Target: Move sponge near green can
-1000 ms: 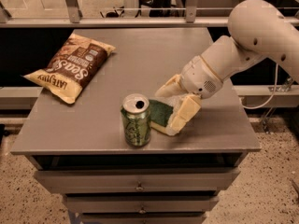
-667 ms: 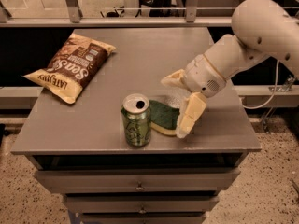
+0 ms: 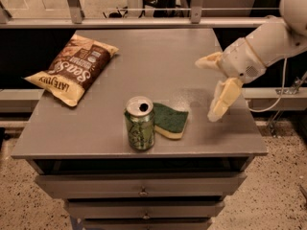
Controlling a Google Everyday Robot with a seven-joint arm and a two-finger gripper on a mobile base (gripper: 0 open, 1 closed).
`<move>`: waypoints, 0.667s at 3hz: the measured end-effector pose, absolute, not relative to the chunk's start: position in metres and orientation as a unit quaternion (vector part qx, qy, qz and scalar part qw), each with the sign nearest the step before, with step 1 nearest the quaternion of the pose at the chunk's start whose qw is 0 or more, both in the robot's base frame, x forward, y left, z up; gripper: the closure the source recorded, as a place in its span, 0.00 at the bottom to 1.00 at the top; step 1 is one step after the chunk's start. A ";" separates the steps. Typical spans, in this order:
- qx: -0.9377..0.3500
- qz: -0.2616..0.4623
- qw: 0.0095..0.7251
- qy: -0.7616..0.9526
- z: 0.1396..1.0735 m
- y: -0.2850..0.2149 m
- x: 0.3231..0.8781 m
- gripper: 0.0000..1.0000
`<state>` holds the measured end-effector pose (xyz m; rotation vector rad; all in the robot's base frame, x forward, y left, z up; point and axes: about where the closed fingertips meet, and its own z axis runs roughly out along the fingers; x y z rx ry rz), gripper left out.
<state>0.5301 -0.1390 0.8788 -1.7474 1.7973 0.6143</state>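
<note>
The sponge (image 3: pixel 170 120), dark green on top with a pale yellow layer under it, lies flat on the grey table (image 3: pixel 158 56) near the front edge. It sits right beside the green can (image 3: pixel 139 124), on the can's right, touching or nearly touching it. The can stands upright with its silver top and opening showing. My gripper (image 3: pixel 212 86) is open and empty, raised above the table to the right of the sponge and clear of it. One pale finger (image 3: pixel 224 98) points down toward the table, the other out to the left.
A brown-and-yellow chip bag (image 3: pixel 71 70) lies at the table's back left. Drawers (image 3: pixel 141 191) run below the front edge. A metal rail (image 3: pixel 144 22) crosses behind the table. The floor to the right is speckled.
The gripper was over the sponge next to the can; it has let the sponge go and drawn back up and to the right. The sponge now lies uncovered beside the can.
</note>
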 end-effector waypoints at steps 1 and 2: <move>-0.643 0.197 0.317 0.669 0.915 -0.158 0.551 0.00; -0.643 0.197 0.318 0.668 0.916 -0.157 0.551 0.00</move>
